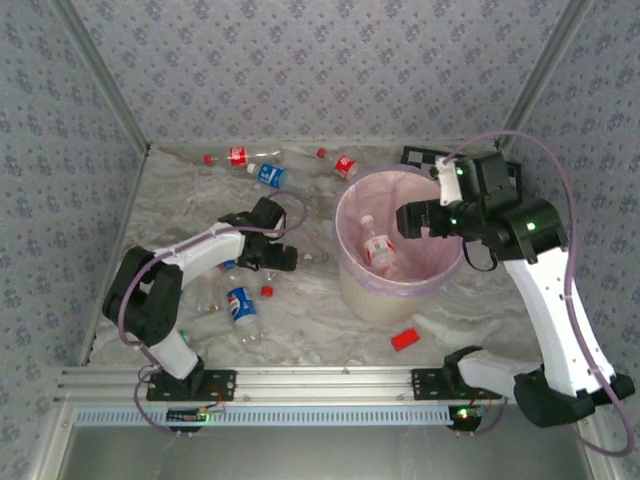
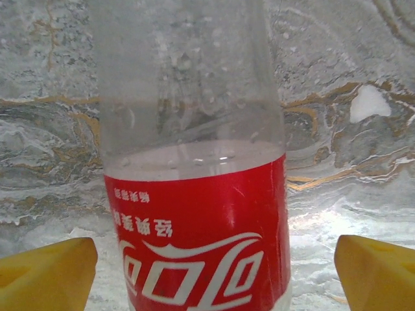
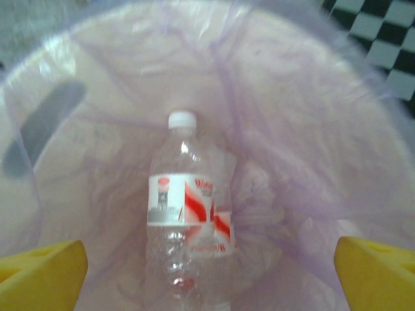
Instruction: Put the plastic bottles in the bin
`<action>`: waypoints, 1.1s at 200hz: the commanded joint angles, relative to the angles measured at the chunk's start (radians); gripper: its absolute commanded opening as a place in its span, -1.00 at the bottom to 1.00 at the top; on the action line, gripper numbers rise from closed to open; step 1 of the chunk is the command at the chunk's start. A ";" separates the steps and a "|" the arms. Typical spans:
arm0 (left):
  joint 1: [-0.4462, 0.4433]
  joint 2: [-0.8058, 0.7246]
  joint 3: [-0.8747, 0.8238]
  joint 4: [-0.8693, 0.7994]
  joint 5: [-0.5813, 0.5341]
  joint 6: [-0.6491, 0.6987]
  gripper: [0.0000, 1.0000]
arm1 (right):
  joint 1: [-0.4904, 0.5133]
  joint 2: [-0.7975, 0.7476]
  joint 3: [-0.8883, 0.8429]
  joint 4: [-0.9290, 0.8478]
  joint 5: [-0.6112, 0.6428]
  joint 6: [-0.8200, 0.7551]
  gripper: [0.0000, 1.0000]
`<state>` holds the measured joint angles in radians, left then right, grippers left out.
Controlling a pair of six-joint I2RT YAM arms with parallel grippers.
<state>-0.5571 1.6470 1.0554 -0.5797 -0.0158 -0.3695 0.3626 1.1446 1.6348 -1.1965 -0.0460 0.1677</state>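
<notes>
Left gripper (image 2: 214, 275) splayed around red-label bottle (image 2: 194, 214), right gripper (image 3: 211, 275) splayed above bin (image 1: 375, 297), red block (image 1: 404, 339) beside bin

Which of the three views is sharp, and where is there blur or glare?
Top external: even light, the bin well defined. Left wrist: the red-label bottle is very close yet its label is readable; white glare on the marble table. Right wrist: hazy and soft, the white-cap bottle slightly blurred.
</notes>
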 commanded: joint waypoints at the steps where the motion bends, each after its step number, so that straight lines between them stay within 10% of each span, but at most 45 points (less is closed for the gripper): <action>1: -0.005 0.007 0.022 -0.007 -0.003 -0.018 0.75 | -0.030 -0.034 -0.040 0.155 -0.048 0.052 1.00; 57: -0.023 -0.029 0.020 0.009 -0.045 -0.044 0.20 | -0.046 -0.060 -0.060 0.215 -0.120 0.038 1.00; 112: -0.023 -0.239 0.097 -0.004 0.017 -0.038 0.09 | -0.041 -0.037 -0.034 0.397 -0.394 0.099 0.99; 220: -0.005 -0.616 -0.061 0.463 0.175 -0.176 -0.79 | 0.327 0.383 0.181 0.591 -0.331 0.093 0.85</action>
<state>-0.5713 1.0576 1.0317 -0.2546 0.0746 -0.5053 0.6746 1.4673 1.7466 -0.6514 -0.3454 0.2798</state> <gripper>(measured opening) 0.133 0.976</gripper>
